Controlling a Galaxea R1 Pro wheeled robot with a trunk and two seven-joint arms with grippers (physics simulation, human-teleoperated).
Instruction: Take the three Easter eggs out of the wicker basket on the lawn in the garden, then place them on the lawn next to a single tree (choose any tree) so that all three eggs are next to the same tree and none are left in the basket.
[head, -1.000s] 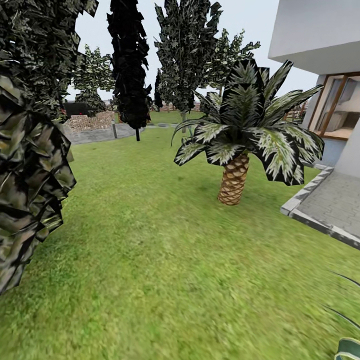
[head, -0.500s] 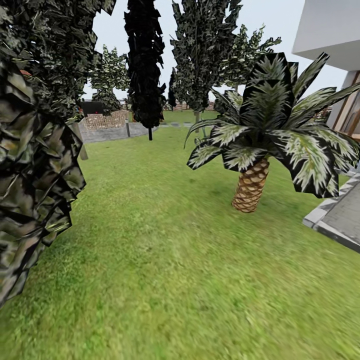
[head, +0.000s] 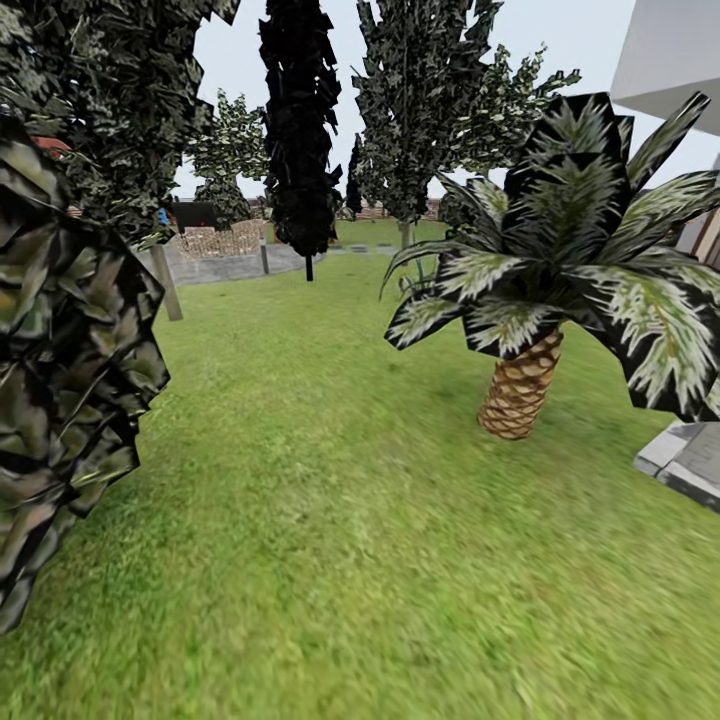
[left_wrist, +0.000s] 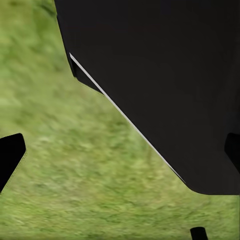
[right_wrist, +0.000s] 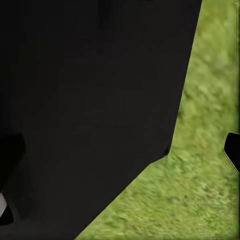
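The lawn (head: 330, 480) of short green grass spreads ahead of me in the head view. The Easter eggs and the wicker basket are out of view. A straight grey-brown trunk (head: 166, 282) stands at the far left under blocky leaves; I cannot tell whether it is the thick-trunked tree. In the left wrist view my left gripper (left_wrist: 120, 155) hangs over grass, its dark fingertips (left_wrist: 9, 157) far apart with nothing between them. My right gripper (right_wrist: 120, 155) is also open beside my black body, one of its fingertips (right_wrist: 233, 151) showing against the grass.
A short palm (head: 520, 385) with broad striped fronds stands right of centre. Dark leafy foliage (head: 60, 390) hangs close at the left. A narrow dark cypress (head: 298, 130) and more trees stand at the back. Grey paving (head: 690, 460) and a white house wall (head: 670, 50) lie at the right.
The whole head view has slid rightward and forward, so the camera has turned left and advanced. The palm now looks larger and nearer, and the house window has left the picture.
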